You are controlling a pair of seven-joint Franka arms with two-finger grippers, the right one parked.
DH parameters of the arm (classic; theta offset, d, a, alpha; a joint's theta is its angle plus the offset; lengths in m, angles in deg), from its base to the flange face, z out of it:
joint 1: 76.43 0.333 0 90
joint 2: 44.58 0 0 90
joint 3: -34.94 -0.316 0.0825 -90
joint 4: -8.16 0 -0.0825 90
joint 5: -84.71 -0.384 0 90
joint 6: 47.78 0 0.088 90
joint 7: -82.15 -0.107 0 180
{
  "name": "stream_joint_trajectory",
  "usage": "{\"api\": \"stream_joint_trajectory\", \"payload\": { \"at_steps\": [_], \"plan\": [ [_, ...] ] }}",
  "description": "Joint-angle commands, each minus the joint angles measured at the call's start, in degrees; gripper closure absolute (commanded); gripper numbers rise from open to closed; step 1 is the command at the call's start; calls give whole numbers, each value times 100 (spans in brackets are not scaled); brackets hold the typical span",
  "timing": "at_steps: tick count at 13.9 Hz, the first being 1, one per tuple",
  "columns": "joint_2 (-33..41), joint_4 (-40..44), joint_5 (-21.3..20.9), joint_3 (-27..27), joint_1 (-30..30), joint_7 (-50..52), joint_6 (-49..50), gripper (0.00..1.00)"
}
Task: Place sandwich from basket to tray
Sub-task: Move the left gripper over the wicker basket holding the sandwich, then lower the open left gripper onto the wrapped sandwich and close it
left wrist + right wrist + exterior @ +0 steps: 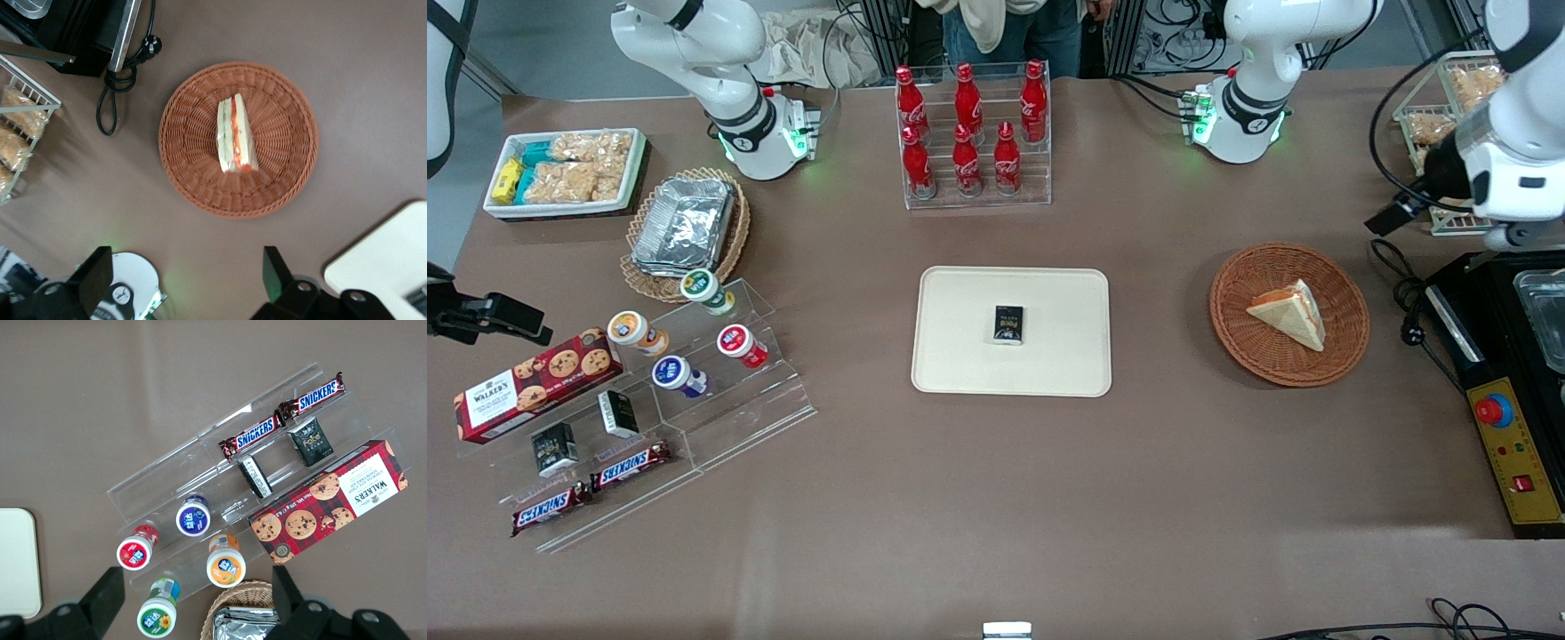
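Observation:
The sandwich (1289,316) (235,137), a pale bread wedge with an orange-red stripe, lies in the round reddish-brown basket (1254,354) (287,133). The cream-white tray (960,356) (387,260) sits at mid-table beside the basket, with a small dark packet (1008,324) on it. My gripper (187,273) hangs high above the table, well apart from the sandwich. It is open, its two dark fingers (273,270) spread wide with nothing between them. In the front view the working arm's wrist (1516,169) sits above the table's working-arm end.
A black appliance with a red button (1507,418), a coiled cable (1405,293) and a wire rack of snacks (1440,116) crowd the working arm's end. A rack of red bottles (971,133) stands farther from the front camera than the tray. An acrylic stand of snacks (658,373) lies toward the parked arm's end.

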Motion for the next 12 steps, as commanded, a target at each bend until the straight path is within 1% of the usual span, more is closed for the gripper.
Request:
{"api": "stream_joint_trajectory", "payload": {
  "at_steps": [1,3,7,8,10,12],
  "plan": [
    [488,-934,98,59,182,46,-783,0],
    [506,-1348,98,59,182,63,-1268,0],
    [59,-1595,98,85,138,151,-1716,0],
    [40,-1813,107,85,138,168,-1970,0],
    [-3,-2244,107,112,103,422,-2593,0],
    [-406,-2325,98,138,15,887,-2947,0]
  ]
}}
